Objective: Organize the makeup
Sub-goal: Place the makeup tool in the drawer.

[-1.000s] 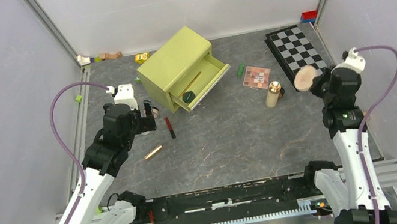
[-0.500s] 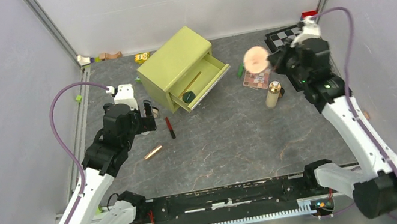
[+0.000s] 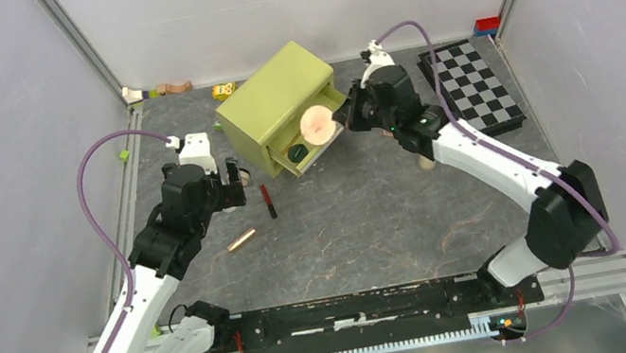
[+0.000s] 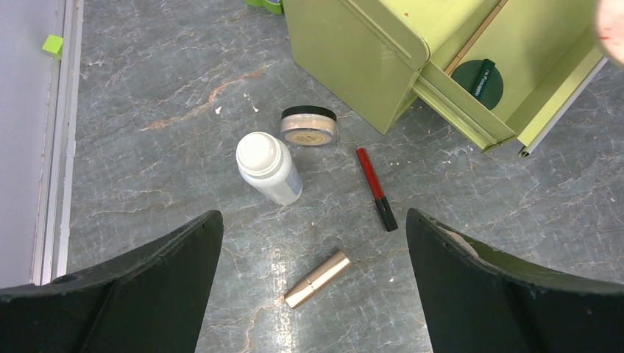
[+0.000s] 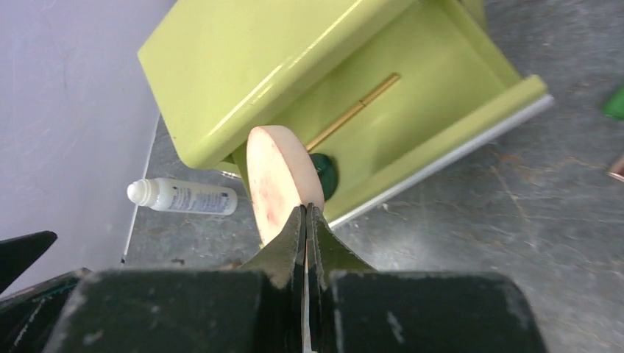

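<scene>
Our right claw (image 5: 305, 215) is pinched tight on the rim of a round pink compact (image 5: 276, 180) above the open yellow-green drawer (image 5: 441, 125). A green disc (image 4: 477, 82) lies there, its white lettering too small to read. Our left claw (image 4: 313, 217), spread wide and empty, hangs over the white bottle (image 4: 268, 167), whose faint print is illegible.

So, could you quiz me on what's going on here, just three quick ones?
1. True or false: the right hand grips a round compact.
2. The left hand is: A) open and empty, B) shut.
3. How many items can be seen lying in the drawer of the green box?
Key: 1 true. 2 A. 3 two: a gold stick and a green disc.
</scene>
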Robot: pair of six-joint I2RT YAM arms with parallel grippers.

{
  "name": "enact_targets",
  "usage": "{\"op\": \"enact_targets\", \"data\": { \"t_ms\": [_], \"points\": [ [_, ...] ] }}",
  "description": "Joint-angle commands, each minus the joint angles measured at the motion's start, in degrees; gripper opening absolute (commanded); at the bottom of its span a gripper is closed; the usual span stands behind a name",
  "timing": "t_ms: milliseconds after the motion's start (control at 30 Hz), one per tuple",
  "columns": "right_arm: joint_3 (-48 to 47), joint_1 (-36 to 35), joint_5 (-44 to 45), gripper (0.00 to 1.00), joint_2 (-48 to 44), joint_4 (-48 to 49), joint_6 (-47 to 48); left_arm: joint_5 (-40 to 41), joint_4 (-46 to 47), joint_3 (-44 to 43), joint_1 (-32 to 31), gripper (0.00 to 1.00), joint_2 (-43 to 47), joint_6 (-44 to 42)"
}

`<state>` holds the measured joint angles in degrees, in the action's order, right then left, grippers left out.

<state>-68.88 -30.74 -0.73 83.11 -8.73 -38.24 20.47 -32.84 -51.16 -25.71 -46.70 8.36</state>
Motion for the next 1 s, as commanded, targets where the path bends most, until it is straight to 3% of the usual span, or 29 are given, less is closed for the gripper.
{"op": "enact_targets", "data": {
  "t_ms": [0,967],
  "points": [
    [-6.11,-2.55,3.50,0.00,4.48,4.52,-3.19,0.31,2.08,-0.36,0.27,1.00,0.86,1.84],
    [-10.38,-3.89,6.03,0.00,16.53,4.30,-7.36,0.10,2.08,-0.36,0.29,1.00,0.99,1.84]
  ]
}}
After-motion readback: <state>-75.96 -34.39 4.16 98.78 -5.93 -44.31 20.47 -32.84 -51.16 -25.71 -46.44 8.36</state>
